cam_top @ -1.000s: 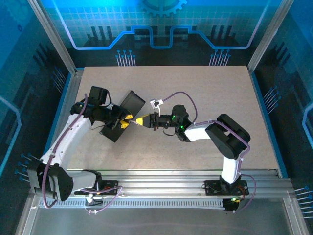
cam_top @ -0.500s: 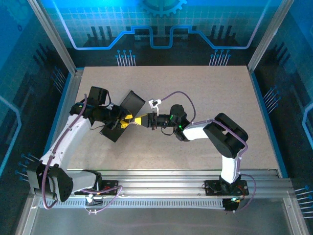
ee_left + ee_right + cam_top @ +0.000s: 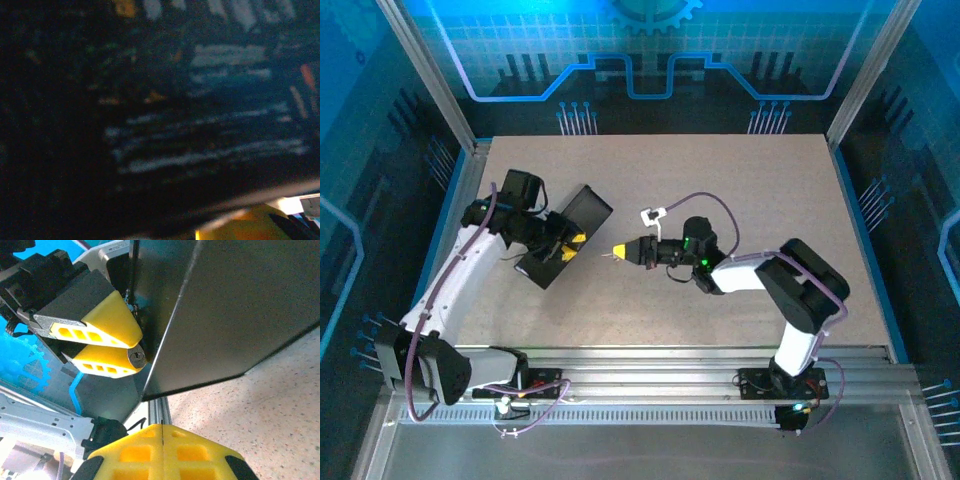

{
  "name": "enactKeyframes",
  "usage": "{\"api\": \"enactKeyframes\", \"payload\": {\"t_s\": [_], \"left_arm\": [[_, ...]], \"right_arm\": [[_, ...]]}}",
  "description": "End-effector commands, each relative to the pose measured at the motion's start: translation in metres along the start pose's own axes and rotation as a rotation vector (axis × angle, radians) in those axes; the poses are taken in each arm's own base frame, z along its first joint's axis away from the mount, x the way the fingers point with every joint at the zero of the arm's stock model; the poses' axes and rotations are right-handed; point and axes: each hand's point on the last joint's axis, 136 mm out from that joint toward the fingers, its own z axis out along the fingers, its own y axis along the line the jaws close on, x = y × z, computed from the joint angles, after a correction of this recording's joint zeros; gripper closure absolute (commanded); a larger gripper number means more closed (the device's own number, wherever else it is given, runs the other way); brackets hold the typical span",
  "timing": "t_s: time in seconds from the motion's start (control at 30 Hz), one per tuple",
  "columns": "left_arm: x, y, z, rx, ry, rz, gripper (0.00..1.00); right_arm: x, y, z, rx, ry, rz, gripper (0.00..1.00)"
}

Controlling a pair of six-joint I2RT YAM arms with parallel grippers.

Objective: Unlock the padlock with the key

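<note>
step in hand: looks like the key has just come out of the lock and the right tool is backing away. The left tool [image 3: 568, 248] is holding the padlock [image 3: 136, 357] out, keyhole end facing the right tool [image 3: 618, 251].
gap: the right tool sits near the left one, at its 3 o'clock, nose aimed toward 9 o'clock. They're not touching.
left tool: closed partway, with one yellow finger above and one below the little round metal face with the slot. It's got the padlock clamped.
right tool: pinched all the way together, with no gap at the seam between its yellow fingers [image 3: 200, 456]. The key is in there, a tiny thin thing sticking out past the fingertips.
where the padlock is: right by the edge of the black box [image 3: 240, 305], which sits around 9 o'clock from the middle of the tabletop [image 3: 740, 190].
next move, my guess: the right tool moves farther away, toward 3 o'clock.
writing/brands: nothing readable. The left wrist view is dark blur with pale streaks. The blue back wall [image 3: 520, 40] has circuit-style lines and a gear shape, no words.
</note>
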Motion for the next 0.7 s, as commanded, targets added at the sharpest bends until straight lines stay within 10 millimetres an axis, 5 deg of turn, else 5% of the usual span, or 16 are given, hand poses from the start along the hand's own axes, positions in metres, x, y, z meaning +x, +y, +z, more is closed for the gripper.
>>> {"api": "enactKeyframes", "payload": {"t_s": [0.0, 0.23, 0.4, 0.67], "left_arm": [[0.007, -0.022, -0.016, -0.036, -0.046, 0.167, 1.00], [0.028, -0.024, -0.005, -0.179, -0.007, 0.232, 1.00], [0.064, -0.026, 0.014, -0.208, 0.089, 0.155, 1.00], [0.104, -0.026, 0.026, -0.300, 0.185, 0.060, 1.00]], "right_arm": [[-0.010, 0.009, -0.023, 0.074, 0.003, -0.016, 1.00], [-0.010, 0.030, -0.085, 0.264, 0.053, 0.037, 1.00], [-0.023, 0.039, -0.133, 0.368, 0.024, 0.090, 1.00], [-0.033, 0.043, -0.157, 0.397, -0.006, 0.143, 1.00]]}}
